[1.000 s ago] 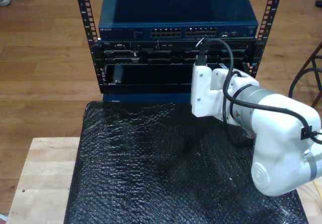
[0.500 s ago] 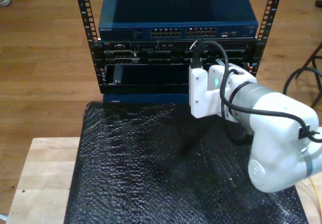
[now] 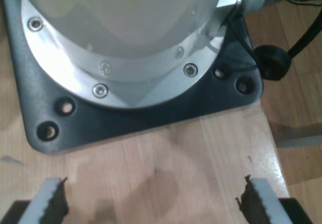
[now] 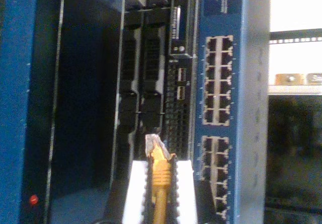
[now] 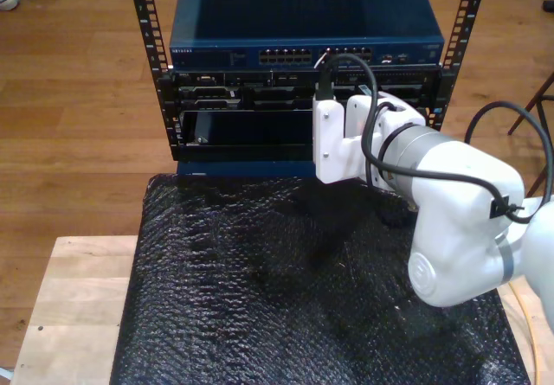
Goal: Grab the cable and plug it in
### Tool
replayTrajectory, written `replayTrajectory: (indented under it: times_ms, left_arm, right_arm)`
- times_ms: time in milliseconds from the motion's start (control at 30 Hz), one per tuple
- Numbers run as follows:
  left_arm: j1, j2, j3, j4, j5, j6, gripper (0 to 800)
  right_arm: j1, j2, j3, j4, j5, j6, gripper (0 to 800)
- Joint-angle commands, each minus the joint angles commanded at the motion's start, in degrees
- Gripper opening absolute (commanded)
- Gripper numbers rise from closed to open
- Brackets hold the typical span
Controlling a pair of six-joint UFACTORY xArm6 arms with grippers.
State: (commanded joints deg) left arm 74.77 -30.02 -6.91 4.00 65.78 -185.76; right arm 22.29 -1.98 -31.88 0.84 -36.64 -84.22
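The switch sits on top of the rack, at 12 o'clock in the exterior view; the mat lies before it on the table; my second gripper holds the cable, plug just before the rack's face; an arm's base plate sits on the table.

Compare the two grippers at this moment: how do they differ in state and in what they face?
My first gripper is open with nothing between its pads, while my second gripper is shut on the cable. The first faces a wooden surface beside a metal arm base; the second faces the blue network switch, plug forward. Both have white ridged fingers.
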Motion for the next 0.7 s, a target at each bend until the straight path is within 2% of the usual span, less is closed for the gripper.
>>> replayTrajectory:
  times_ms: [333,700]
  left_arm:
    - [0.0,0.0,0.0,0.0,0.0,0.0,800]
    - [0.0,0.0,0.0,0.0,0.0,0.0,800]
  right_arm:
    - [-0.44,2.46,0.09,0.09,-8.88,0.09,0]
    - [-0.44,4.13,-2.11,0.09,-11.78,0.35,0]
